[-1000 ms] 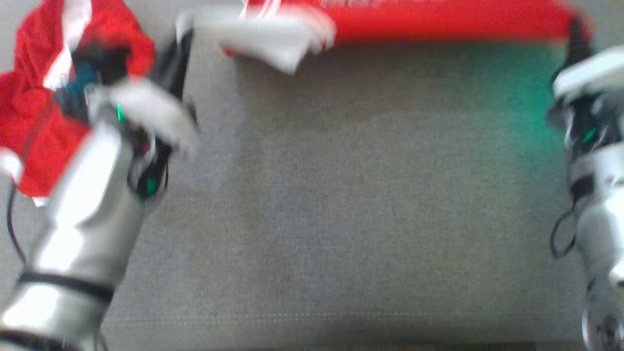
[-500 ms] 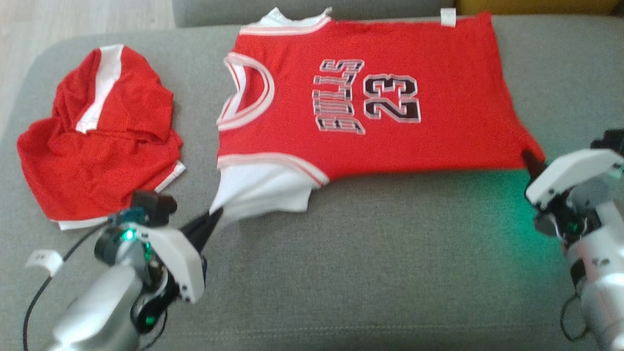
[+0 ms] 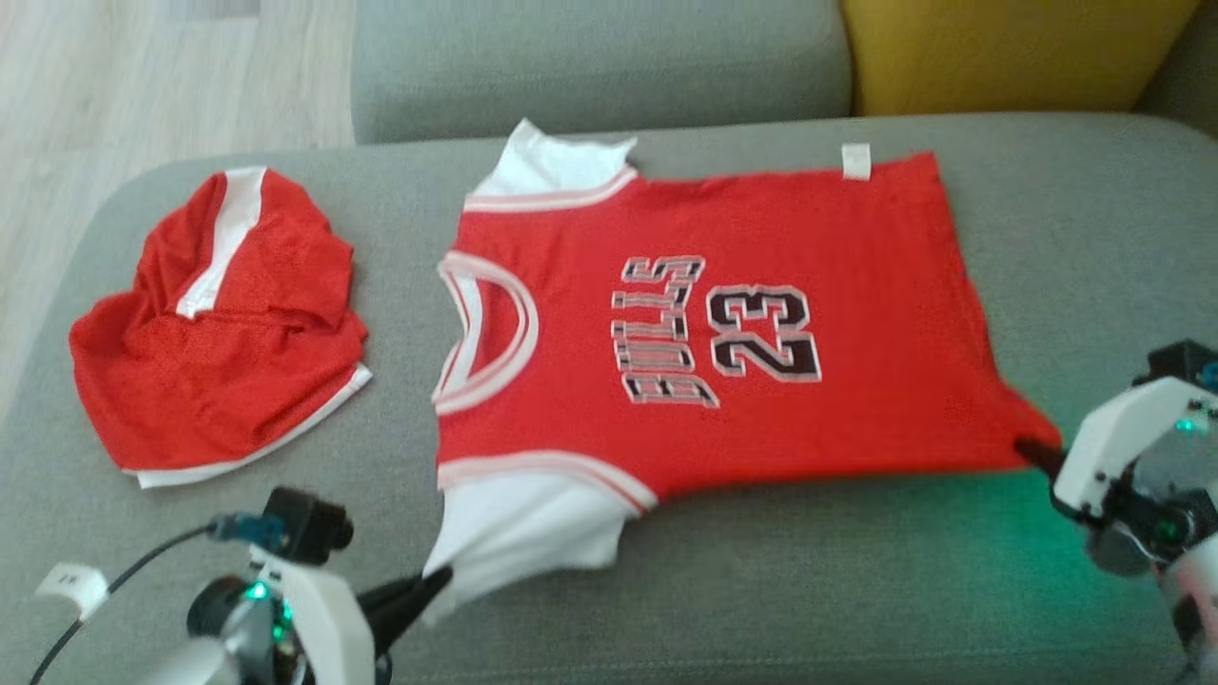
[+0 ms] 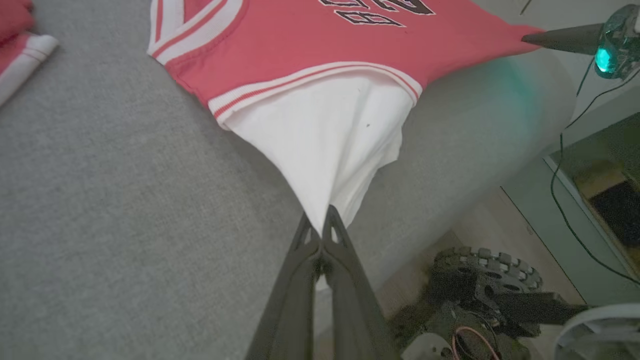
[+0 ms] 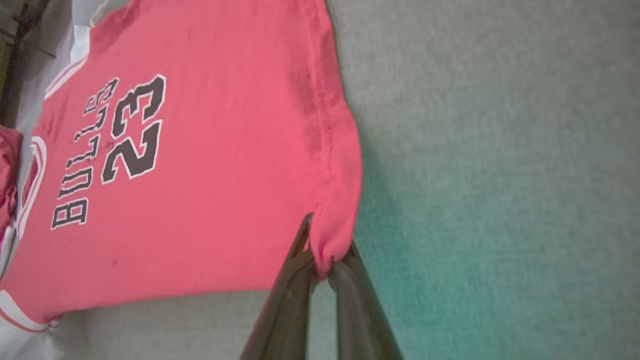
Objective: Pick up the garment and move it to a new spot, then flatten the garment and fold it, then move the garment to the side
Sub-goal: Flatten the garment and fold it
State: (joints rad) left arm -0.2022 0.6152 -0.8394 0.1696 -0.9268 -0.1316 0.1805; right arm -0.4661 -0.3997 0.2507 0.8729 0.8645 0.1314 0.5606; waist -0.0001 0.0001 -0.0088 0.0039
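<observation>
The garment is a red jersey with white sleeves and "BULLS 23" print, spread face up across the grey sofa seat. My left gripper is shut on the tip of the near white sleeve, pulled to a point at the seat's front left. My right gripper is shut on the jersey's near hem corner at the right. In the left wrist view, the gripper pinches the white cloth; in the right wrist view, the gripper pinches bunched red fabric.
Crumpled red shorts with white stripes lie on the seat's left end. A grey back cushion and a yellow cushion stand behind. Wooden floor is at the far left. My wheeled base is below the seat's front edge.
The head view has tilted up, so everything sits lower in it. Both grippers keep their hold while the jersey lies stretched between them; the earliest frame is motion-blurred.
</observation>
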